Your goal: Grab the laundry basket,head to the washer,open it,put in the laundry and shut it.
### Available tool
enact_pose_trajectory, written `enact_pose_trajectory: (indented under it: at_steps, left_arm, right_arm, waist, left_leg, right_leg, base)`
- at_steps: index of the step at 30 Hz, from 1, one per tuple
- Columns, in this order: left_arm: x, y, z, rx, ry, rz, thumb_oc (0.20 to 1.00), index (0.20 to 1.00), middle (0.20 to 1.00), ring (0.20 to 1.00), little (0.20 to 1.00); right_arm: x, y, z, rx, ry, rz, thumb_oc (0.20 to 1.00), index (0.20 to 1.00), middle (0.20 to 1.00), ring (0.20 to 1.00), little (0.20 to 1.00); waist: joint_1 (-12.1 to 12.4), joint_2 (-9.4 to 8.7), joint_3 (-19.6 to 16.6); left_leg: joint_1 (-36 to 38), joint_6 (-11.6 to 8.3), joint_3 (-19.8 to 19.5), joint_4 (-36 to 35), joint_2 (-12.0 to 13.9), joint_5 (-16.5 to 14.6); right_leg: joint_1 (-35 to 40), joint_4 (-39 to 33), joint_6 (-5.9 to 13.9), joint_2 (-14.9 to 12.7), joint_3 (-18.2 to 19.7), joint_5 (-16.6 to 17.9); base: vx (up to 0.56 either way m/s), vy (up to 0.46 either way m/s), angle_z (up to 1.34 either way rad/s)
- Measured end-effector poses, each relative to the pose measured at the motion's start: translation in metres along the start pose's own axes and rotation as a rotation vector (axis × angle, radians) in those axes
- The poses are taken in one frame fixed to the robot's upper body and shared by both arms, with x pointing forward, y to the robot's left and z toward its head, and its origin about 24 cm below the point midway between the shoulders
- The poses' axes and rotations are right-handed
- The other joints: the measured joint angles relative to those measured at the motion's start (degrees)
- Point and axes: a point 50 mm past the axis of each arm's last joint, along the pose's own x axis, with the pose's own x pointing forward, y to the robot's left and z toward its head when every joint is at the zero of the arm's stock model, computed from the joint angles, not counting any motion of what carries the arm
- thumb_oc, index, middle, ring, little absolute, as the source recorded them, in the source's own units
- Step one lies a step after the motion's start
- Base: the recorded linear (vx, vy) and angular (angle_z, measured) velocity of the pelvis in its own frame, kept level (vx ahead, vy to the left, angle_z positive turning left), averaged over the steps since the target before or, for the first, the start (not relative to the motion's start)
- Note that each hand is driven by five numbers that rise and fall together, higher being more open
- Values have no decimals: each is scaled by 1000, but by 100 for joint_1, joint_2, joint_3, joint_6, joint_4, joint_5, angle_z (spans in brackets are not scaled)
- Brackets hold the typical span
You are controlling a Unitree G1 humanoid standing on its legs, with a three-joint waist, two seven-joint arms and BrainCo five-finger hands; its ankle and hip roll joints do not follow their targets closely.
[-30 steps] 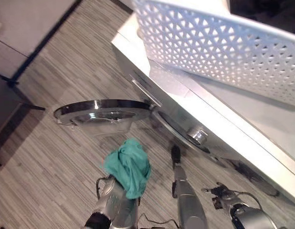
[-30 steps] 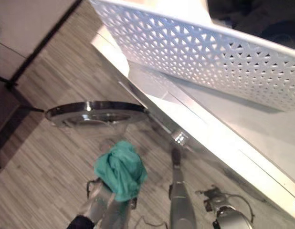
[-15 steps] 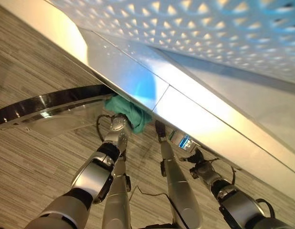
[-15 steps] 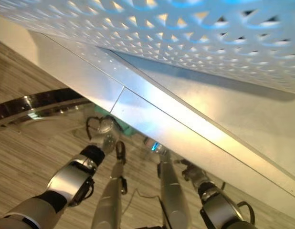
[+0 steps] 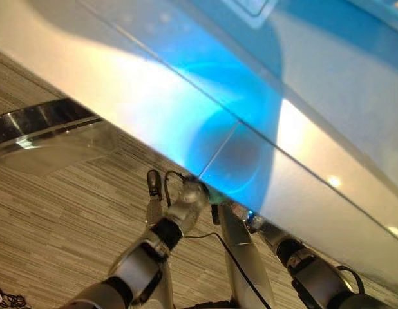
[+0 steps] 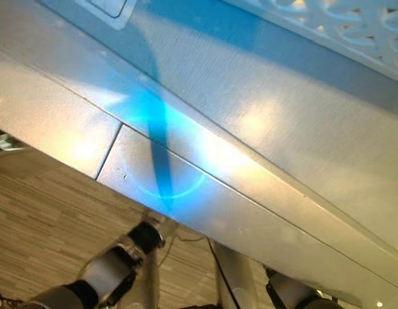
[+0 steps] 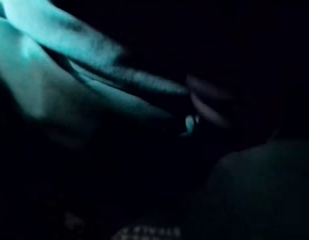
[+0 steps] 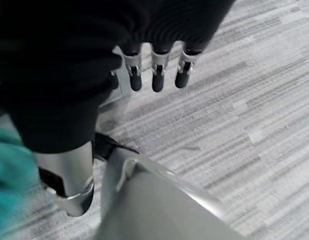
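The white washer (image 5: 186,96) spans the eye views, its round glass door (image 5: 44,132) swung open at the left. My left arm reaches under the washer's front edge, and my left hand (image 5: 190,196) goes out of sight into the opening there. In the dark left wrist view the teal cloth (image 7: 49,75) lies close before that hand; its grip cannot be made out. A blurred patch of teal cloth (image 8: 9,180) shows at the edge of the right wrist view. My right hand (image 8: 157,75) hangs low over the floor, fingers relaxed and holding nothing. The white lattice laundry basket (image 6: 353,26) rests on top of the washer.
Striped grey wood-look floor (image 5: 57,219) lies in front of the washer. The open door juts out over the floor on my left side.
The camera has dipped closer to the washer. My left hand carried the teal cloth from in front of the door under the washer's front edge, where the eye views lose both.
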Motion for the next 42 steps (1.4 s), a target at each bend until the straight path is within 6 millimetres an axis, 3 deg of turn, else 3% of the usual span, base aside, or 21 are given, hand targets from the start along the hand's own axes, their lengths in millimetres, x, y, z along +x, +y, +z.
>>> enact_pose_trajectory:
  at_steps: [4, 7, 9, 11, 12, 15, 17, 19, 24, 27, 33, 35, 37, 40, 41, 42]
  left_arm:
    - [2, -6, 1, 33, 9, -40, 200, 200, 200, 200, 200]
    - [18, -18, 35, 64, -82, -79, 200, 200, 200, 200, 200]
    - [30, -23, 69, 114, -179, -93, 200, 200, 200, 200, 200]
    - [41, -13, 115, 167, -298, -48, 200, 200, 200, 200, 200]
    - [47, 2, 162, 228, -416, 24, 200, 200, 200, 200, 200]
    - [40, 40, 247, 296, -644, 224, 200, 200, 200, 200, 200]
    - [40, 38, 248, 293, -651, 226, 200, 200, 200, 200, 200]
    - [33, 46, 273, 366, -714, 289, 200, 200, 200, 200, 200]
    - [26, 49, 288, 338, -781, 373, 200, 200, 200, 200, 200]
    - [23, 41, 300, 313, -824, 383, 200, 200, 200, 200, 200]
    - [15, 7, 319, 99, -897, 225, 200, 200, 200, 200, 200]
    - [15, 6, 318, 98, -901, 213, 1000, 1000, 1000, 1000, 1000]
    - [15, 6, 316, 111, -898, 212, 1000, 1000, 1000, 1000, 1000]
    - [22, 10, 311, 305, -865, 215, 1000, 1000, 1000, 1000, 1000]
    - [38, 15, 301, 677, -758, 234, 1000, 1000, 1000, 1000, 1000]
    - [44, 18, 294, 852, -691, 236, 1000, 1000, 1000, 1000, 1000]
  right_arm:
    - [-2, 2, 8, 18, -48, 3, 1000, 1000, 1000, 1000, 1000]
    - [-5, 5, 10, 35, -77, 9, 1000, 1000, 1000, 1000, 1000]
    - [-8, 5, 8, 44, -91, 14, 1000, 1000, 1000, 1000, 1000]
    - [-11, 6, 9, 47, -129, 28, 1000, 1000, 1000, 1000, 1000]
    - [-14, 4, 9, 46, -154, 32, 1000, 1000, 1000, 1000, 1000]
    - [-18, -1, 2, 47, -164, 32, 1000, 1000, 1000, 1000, 1000]
    - [-19, -4, -2, 41, -160, 37, 1000, 1000, 1000, 1000, 1000]
    - [-19, -7, -6, 34, -158, 39, 1000, 1000, 1000, 1000, 1000]
    - [-19, -12, -7, 48, -164, 37, 1000, 1000, 1000, 1000, 1000]
    - [-17, -21, -10, 43, -162, 16, 1000, 1000, 1000, 1000, 1000]
    - [-16, -40, -11, 62, -164, -30, 1000, 1000, 1000, 1000, 1000]
    - [-17, -42, -14, 51, -151, -23, 1000, 1000, 1000, 1000, 1000]
    - [-19, -44, -15, 49, -157, -22, 1000, 1000, 1000, 1000, 1000]
    - [-19, -49, -17, 59, -153, -33, 1000, 1000, 1000, 1000, 1000]
    - [-18, -55, -19, 55, -149, -32, 1000, 1000, 1000, 1000, 1000]
    - [-18, -57, -19, 50, -150, -26, 1000, 1000, 1000, 1000, 1000]
  waist:
    - [-12, 0, 0]
    - [-67, -4, -7]
    - [-132, -13, -13]
    - [-265, -55, -42]
    - [-358, -84, -61]
    - [-482, -136, -112]
    - [-482, -136, -112]
    - [-493, -136, -111]
    - [-532, -137, -112]
    - [-565, -141, -114]
    - [-680, -198, -148]
    - [-665, -202, -151]
    - [-644, -196, -190]
    - [-588, -197, -222]
    - [-519, -191, -222]
    - [-484, -191, -222]
  left_leg:
    - [15, -20, 73, 1, 25, 12]
    - [-12, -20, 98, -28, 47, 11]
    - [-32, -36, 110, -63, 73, 21]
    - [-57, -59, 144, -97, 93, 35]
    - [-103, -65, 182, -110, 110, 39]
    - [-212, -140, 269, -123, 191, 35]
    - [-308, -168, 270, -91, 223, 27]
    - [-418, -213, 258, -49, 304, 21]
    - [-563, -310, 208, -14, 386, 72]
    - [-677, -354, 211, -12, 365, 107]
    - [-968, -360, 258, 0, 256, 223]
    - [-994, -361, 256, 39, 261, 220]
    - [-1022, -361, 254, 55, 262, 218]
    - [-1109, -369, 252, 226, 275, 169]
    - [-1132, -349, 255, 310, 271, 127]
    - [-1144, -349, 260, 347, 274, 116]
  right_leg:
    - [-27, 16, -23, 36, 51, 16]
    - [-88, 20, -21, 80, 72, 19]
    - [-131, 20, -24, 96, 77, 22]
    - [-187, 18, -35, 114, 99, 31]
    - [-262, 27, -59, 132, 114, 55]
    - [-421, 22, -118, 211, 175, 152]
    - [-512, 39, -124, 256, 170, 158]
    - [-597, 35, -132, 325, 139, 164]
    - [-705, 32, -128, 387, 67, 146]
    - [-808, 31, -128, 353, 62, 147]
    - [-1074, 37, -81, 191, 70, 173]
    - [-1084, 49, -79, 198, 64, 175]
    - [-1103, 48, -79, 210, 52, 175]
    - [-1119, 65, -78, 220, 37, 176]
    - [-1124, 109, -74, 215, 32, 182]
    - [-1125, 113, -69, 207, 25, 190]
  base:
    - [19, -33, -6]
    - [13, -24, -4]
    - [18, -12, -4]
    - [26, -13, -8]
    - [20, -21, -13]
    - [24, -35, -14]
    - [27, -50, -6]
    - [14, -18, 0]
    - [20, -13, 4]
    - [36, -2, 6]
    - [35, -10, 8]
    - [0, 0, 0]
    - [0, 0, 0]
    - [-31, 67, 0]
    - [-30, 70, 0]
    - [-30, 70, 1]
